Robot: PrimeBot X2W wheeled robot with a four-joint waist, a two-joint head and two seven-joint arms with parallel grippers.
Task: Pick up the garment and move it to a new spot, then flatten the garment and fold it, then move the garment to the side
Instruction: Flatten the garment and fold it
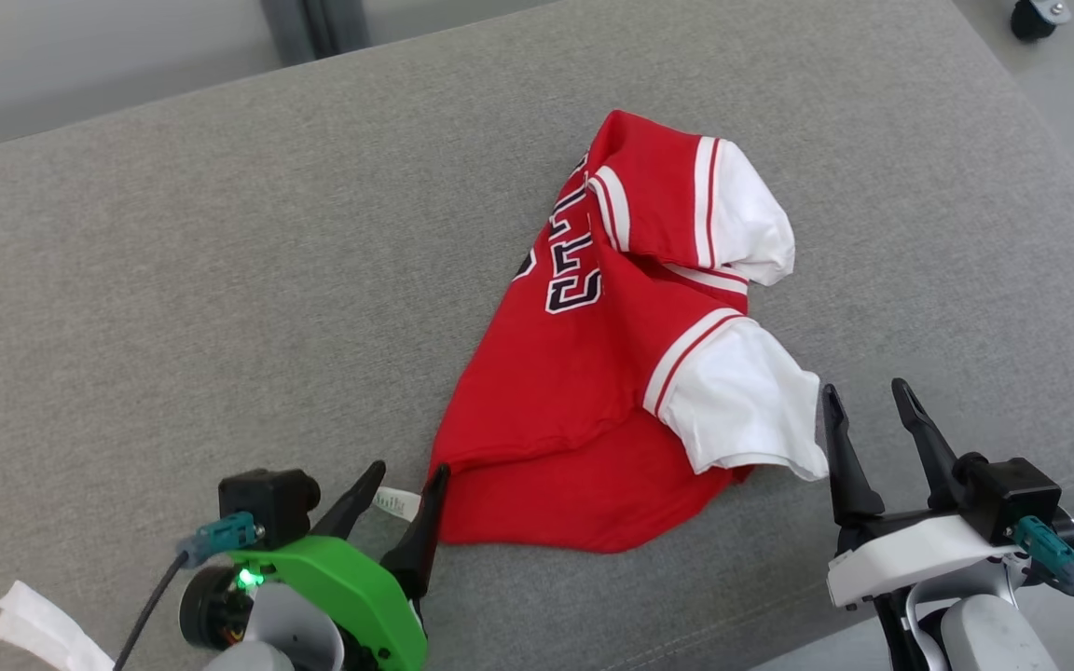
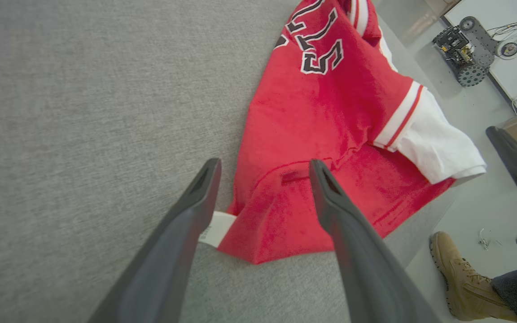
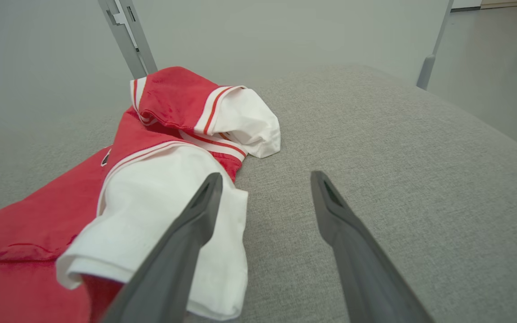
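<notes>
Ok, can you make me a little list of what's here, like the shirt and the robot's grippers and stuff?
garment: red jersey, white sleeves, crumpled, not flat yet
lies on: grey cushion
left gripper: open, fingers apart over the jersey's near corner, holding nothing
label: white tag poking out at that corner
right gripper: open, beside the nearer white sleeve, holding nothing
on the floor: a person's tan boot

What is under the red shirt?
The red shirt lies on the grey cushion. A white tag pokes out at its corner. The cloth hides anything else beneath.
</notes>
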